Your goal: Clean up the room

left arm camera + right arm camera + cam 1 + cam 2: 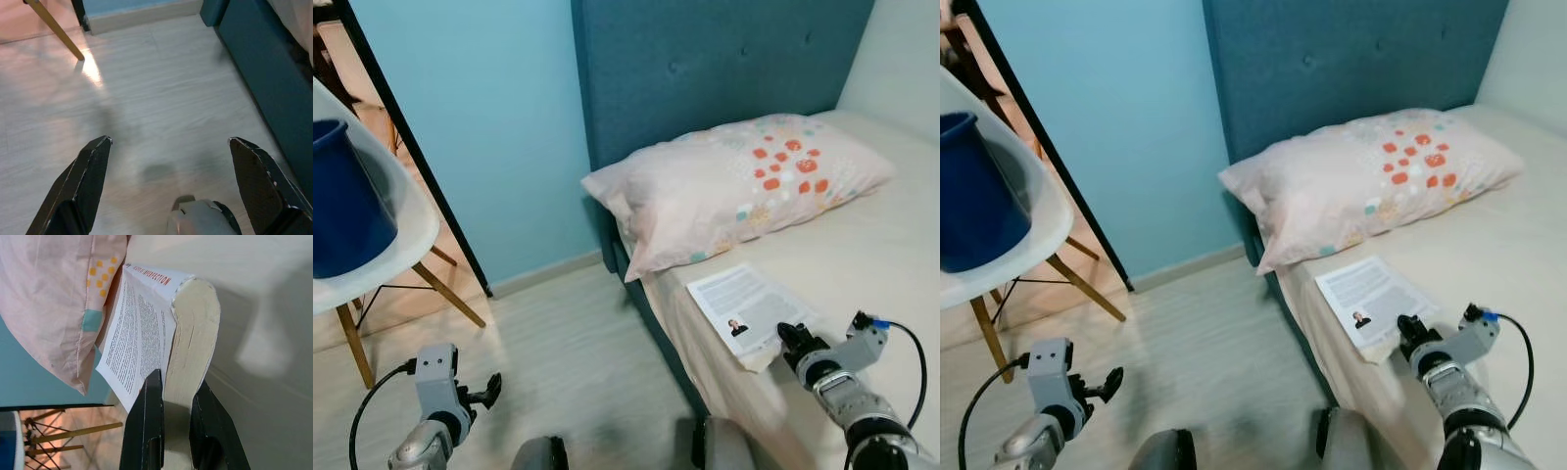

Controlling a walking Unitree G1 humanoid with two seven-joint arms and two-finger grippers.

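Right gripper [168, 396] is clamped on the near corner of a thick paperback book [744, 311], one black finger on the printed back cover, the other on the underside against the page edges, seen clearly in the right wrist view. Book lies on the beige bed sheet [862, 255] near the mattress edge, back cover up with dense text and a small portrait photo, just in front of the pillow [734, 186]. Left gripper [168, 181] hangs low over the pale wood-look floor [558, 352], fingers spread wide apart, holding nothing. Beside it the dark teal bed frame [264, 63] runs along the floor. Pillow is pink with orange, teal and yellow spots, leaning toward the teal tufted headboard [705, 69]. Far left, a white shell chair [406, 230] with wooden legs carries a dark blue bucket [347, 201]. Light blue wall [489, 117] behind.
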